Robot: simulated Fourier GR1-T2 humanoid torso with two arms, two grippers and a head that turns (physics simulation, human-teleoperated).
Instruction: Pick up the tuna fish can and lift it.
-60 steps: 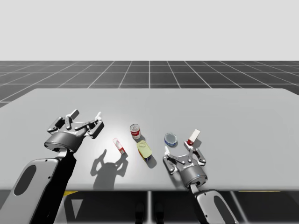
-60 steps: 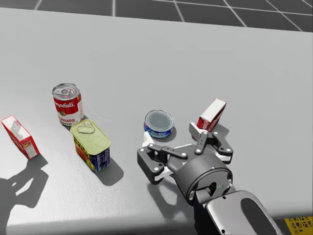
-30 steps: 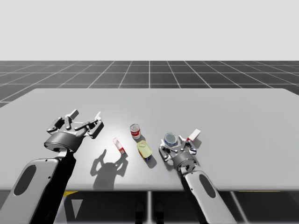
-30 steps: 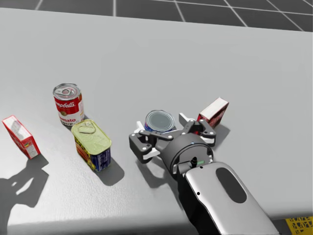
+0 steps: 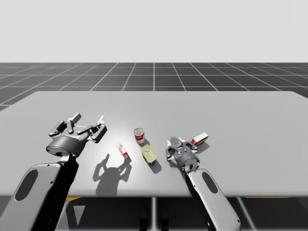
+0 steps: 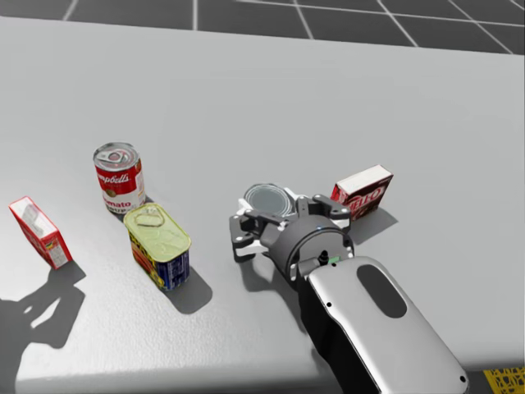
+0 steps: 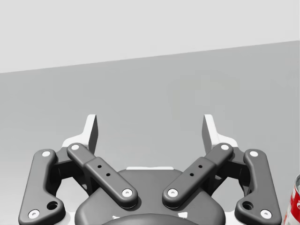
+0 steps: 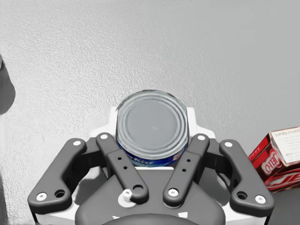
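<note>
Right wrist view shows my right gripper (image 8: 152, 118) low at the table (image 8: 220, 47), fingers (image 8: 186, 161) clasping the tuna can (image 8: 152, 129).

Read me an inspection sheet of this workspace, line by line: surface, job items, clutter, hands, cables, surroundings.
Surface: grey table, flat, with shadows near its front edge.
Job's things: tuna can, upright, between the fingers of the right hand.
Clutter: red-and-white round can; yellow-topped rectangular tin; small red box at the left; larger red box lying beside the right hand.
Hands: right hand shut on the tuna can; left hand open, holding nothing, over the table's left part.
Cables: nothing seen.
Surroundings: dark gridded floor behind the table.
</note>
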